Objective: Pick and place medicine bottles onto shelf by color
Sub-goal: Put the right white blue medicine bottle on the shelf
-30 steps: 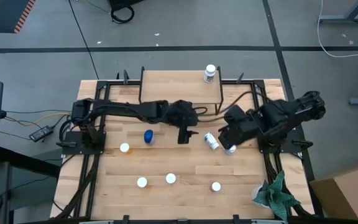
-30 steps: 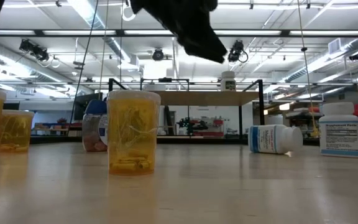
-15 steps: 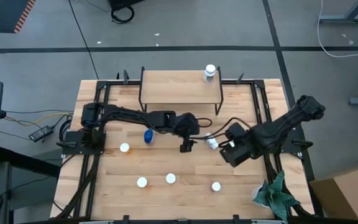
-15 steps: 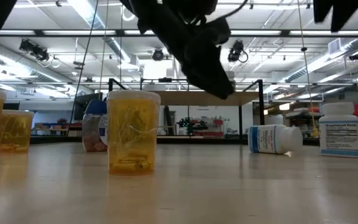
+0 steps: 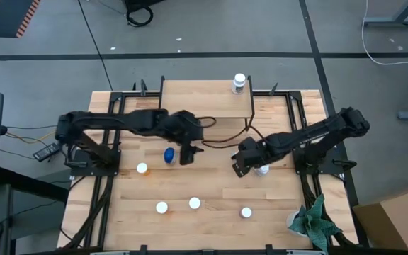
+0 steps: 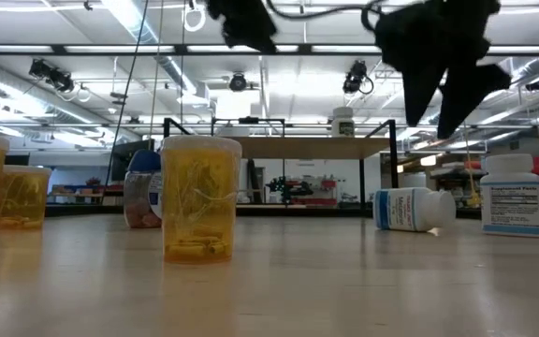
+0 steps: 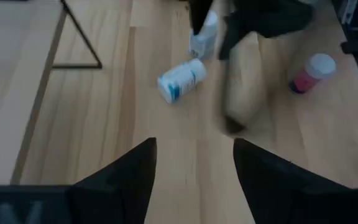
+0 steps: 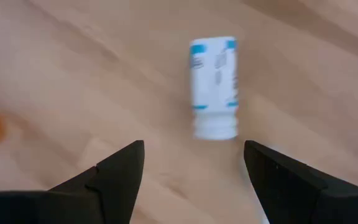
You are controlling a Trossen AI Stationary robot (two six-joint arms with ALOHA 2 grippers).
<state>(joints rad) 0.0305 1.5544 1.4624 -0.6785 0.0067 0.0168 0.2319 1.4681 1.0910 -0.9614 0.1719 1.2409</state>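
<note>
Medicine bottles: one white bottle (image 5: 240, 83) stands on the shelf (image 5: 205, 99); the rest sit on the table (image 5: 211, 219).
Toppled white bottle (image 8: 213, 84): on its side mid-table, blue-banded label, under the right arm.
Right gripper (image 8: 191, 177): fingers spread, empty, poised above that bottle.
Left gripper (image 7: 194, 174): fingers apart, nothing between them, beside the blue-topped bottle (image 5: 169, 155).
Step in hand: right arm lining up on the fallen bottle, by my reading.
Next move: descend, straddle the body across its width, close, then carry to the shelf beside the white one.
Hedge: motion blur in the wrist view leaves the gripper's height above the bottle unclear.
</note>
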